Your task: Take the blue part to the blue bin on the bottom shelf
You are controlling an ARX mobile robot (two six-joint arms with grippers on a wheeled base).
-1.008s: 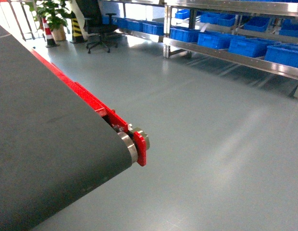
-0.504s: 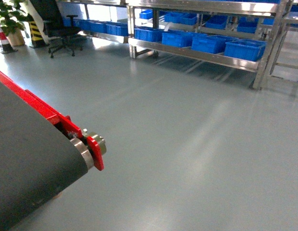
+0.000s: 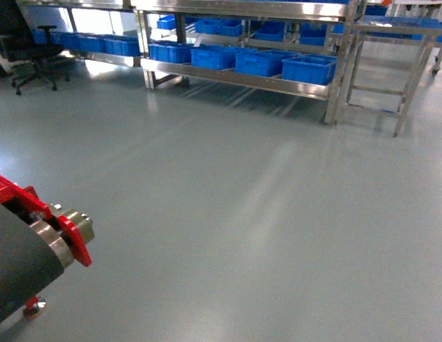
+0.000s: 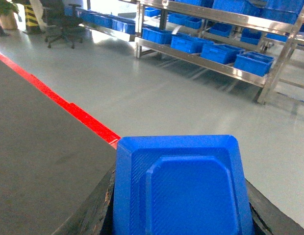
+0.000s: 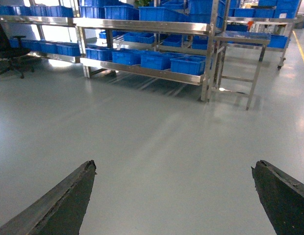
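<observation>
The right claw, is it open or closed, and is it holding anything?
Open and empty. In the right wrist view the right claw has its two dark fingers spread far apart, with only bare grey floor between them.

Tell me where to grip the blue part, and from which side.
Likely across its two straight side walls, coming from its near end: the blue part is a shallow tray, and the left jaws flank those walls.

Your right gripper (image 5: 174, 196) has its two dark fingers (image 5: 59, 203) spread wide apart with nothing between them, only the grey floor (image 5: 157, 147). Far ahead of it stands the steel rack, and its bottom shelf (image 5: 142, 70) carries a row of blue bins (image 5: 154, 60). A steel table (image 5: 242, 41) stands ahead to the right.
</observation>
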